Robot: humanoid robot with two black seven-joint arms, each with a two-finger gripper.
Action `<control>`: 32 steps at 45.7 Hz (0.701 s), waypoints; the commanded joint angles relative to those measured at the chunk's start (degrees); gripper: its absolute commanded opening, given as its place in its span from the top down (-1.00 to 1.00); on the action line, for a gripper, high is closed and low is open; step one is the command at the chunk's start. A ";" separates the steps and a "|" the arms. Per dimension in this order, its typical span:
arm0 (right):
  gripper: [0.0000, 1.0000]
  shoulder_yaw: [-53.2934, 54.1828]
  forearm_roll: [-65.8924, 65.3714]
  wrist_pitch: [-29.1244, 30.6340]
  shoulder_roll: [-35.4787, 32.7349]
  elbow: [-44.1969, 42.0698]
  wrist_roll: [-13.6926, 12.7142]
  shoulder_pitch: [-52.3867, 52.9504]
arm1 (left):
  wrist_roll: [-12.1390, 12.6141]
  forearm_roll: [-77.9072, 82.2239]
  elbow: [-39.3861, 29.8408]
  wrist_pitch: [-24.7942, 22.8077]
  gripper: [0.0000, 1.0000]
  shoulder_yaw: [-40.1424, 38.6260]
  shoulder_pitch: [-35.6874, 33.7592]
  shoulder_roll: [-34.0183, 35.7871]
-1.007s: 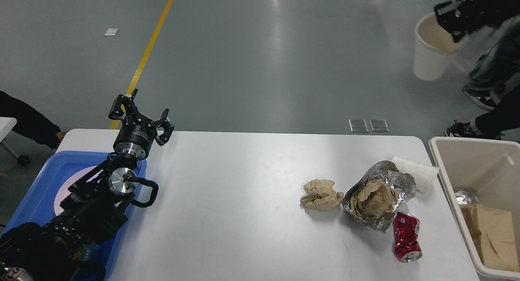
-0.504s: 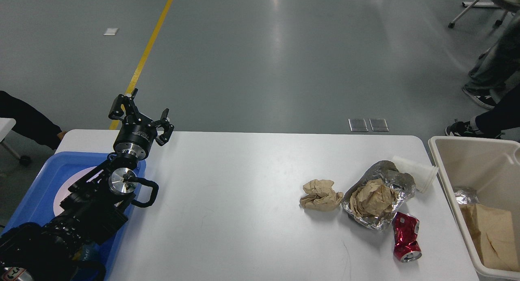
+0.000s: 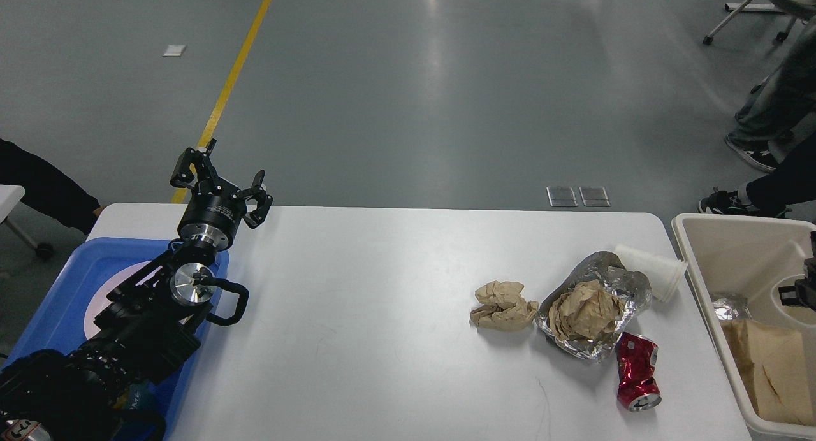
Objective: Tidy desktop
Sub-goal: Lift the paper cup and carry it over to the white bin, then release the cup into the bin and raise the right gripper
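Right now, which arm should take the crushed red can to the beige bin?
Right, probably. The can lies at the desktop's right end beside the bin, where the right arm just enters. The left claw hangs open at the far left over the blue tray.

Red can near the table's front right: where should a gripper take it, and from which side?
Grip the red can across its dented middle, coming from above. It lies on its side on the desktop, its length running front to back, so the fingers should close left-right across it.

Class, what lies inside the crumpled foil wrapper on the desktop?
Inside the foil wrapper sits a crumpled brown paper wad. Anything beneath that wad is covered and cannot be seen.
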 commanded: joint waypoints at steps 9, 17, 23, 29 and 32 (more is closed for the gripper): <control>-0.82 5.21 0.84 -12.12 -0.39 -1.11 0.08 -2.73 | 0.00 0.00 0.00 0.00 -0.92 0.00 -0.01 0.00; -1.00 9.17 0.84 -12.47 -0.65 -0.94 0.08 -3.96 | 0.00 0.00 0.00 0.00 -0.92 0.00 -0.01 0.00; -1.00 9.34 1.01 -12.21 -0.65 -0.41 0.08 -3.26 | 0.00 0.00 0.00 0.00 -0.92 0.00 -0.01 0.00; -1.00 9.52 0.75 -8.98 -1.70 1.08 0.08 1.99 | 0.00 0.00 0.00 0.00 -0.92 0.00 -0.01 0.00; -1.00 9.43 0.75 -3.53 -3.99 3.97 0.08 7.53 | 0.00 0.00 0.00 0.00 -0.92 0.00 0.08 0.00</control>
